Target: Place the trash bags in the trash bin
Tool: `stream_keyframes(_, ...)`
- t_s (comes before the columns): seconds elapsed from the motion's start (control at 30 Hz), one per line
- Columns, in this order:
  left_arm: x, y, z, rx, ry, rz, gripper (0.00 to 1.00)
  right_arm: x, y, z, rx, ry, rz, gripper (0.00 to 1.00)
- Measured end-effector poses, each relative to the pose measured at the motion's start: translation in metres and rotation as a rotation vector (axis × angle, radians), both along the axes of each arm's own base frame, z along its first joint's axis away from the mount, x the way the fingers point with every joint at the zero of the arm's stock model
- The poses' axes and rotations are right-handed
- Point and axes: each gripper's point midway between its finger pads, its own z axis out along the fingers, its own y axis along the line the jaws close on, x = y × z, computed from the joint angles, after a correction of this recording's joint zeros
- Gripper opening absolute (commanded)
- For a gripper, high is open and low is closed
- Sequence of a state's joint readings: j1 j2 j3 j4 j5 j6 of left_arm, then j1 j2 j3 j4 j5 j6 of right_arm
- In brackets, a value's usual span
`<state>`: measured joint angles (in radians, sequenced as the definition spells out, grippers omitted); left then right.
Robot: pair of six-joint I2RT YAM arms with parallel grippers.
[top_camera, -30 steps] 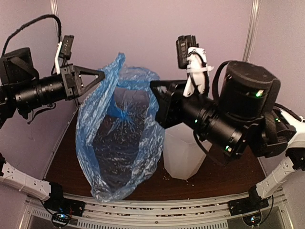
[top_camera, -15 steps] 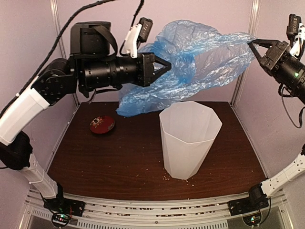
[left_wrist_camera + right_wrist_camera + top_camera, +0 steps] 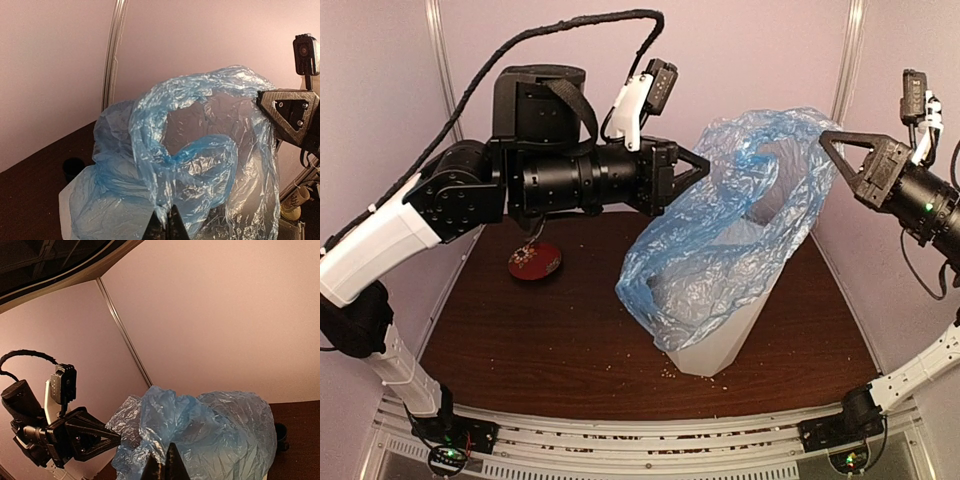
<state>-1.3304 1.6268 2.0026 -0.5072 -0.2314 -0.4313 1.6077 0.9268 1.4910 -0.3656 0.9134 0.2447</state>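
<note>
one trash bag (image 3: 720, 255), draped over white bin (image 3: 718, 356)

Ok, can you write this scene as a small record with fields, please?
trash bag: light blue, stretched between both tools, draped over the bin's top
trash bin: white, upright, only lower part visible
left tool: shut on bag edge
right tool: shut on bag edge
red dish: on table, left of bin
</note>
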Motion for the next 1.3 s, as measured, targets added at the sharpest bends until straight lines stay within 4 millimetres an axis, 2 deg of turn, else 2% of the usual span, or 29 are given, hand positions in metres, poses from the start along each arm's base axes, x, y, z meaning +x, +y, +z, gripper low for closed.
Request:
stream_keyframes(0.3,-0.009,0.0,0.012,-0.03,-0.01,-0.001,0.0,-0.012,0.009,0.005,0.046,0.018,0.124,0.0)
stream_keyframes(0.43,-0.005,0.004,0.017,-0.035,-0.026,0.039,0.0,-0.013,0.011,0.003,0.04,0.021,0.138,0.0)
stream_keyframes(0.5,0.001,0.01,0.024,-0.042,-0.046,0.08,0.0,-0.012,0.008,0.003,0.042,0.024,0.129,0.0)
stream_keyframes(0.63,0.021,0.029,0.059,-0.11,-0.077,0.153,0.0,-0.008,0.002,0.002,0.035,0.03,0.091,0.0)
stream_keyframes(0.73,0.047,0.041,0.064,-0.121,-0.081,0.212,0.0,-0.005,-0.003,0.008,0.04,0.034,0.061,0.0)
stream_keyframes(0.8,0.063,0.041,0.059,-0.111,-0.078,0.242,0.0,-0.001,-0.009,0.012,0.047,0.036,0.026,0.0)
stream_keyframes(0.87,0.073,0.031,0.047,-0.086,-0.069,0.246,0.0,0.002,-0.011,0.013,0.043,0.037,-0.006,0.0)
stream_keyframes(1.03,0.085,-0.006,-0.004,0.019,-0.021,0.216,0.0,0.006,-0.009,0.008,0.01,0.037,-0.059,0.0)
stream_keyframes(1.1,0.085,-0.014,-0.018,0.051,-0.006,0.201,0.0,0.007,-0.007,0.004,-0.003,0.036,-0.074,0.0)
stream_keyframes(1.2,0.083,-0.017,-0.023,0.058,0.002,0.184,0.0,0.009,-0.013,0.003,-0.004,0.033,-0.099,0.0)
stream_keyframes(1.3,0.083,-0.016,-0.015,0.037,0.001,0.176,0.0,0.011,-0.021,0.005,0.004,0.029,-0.123,0.0)
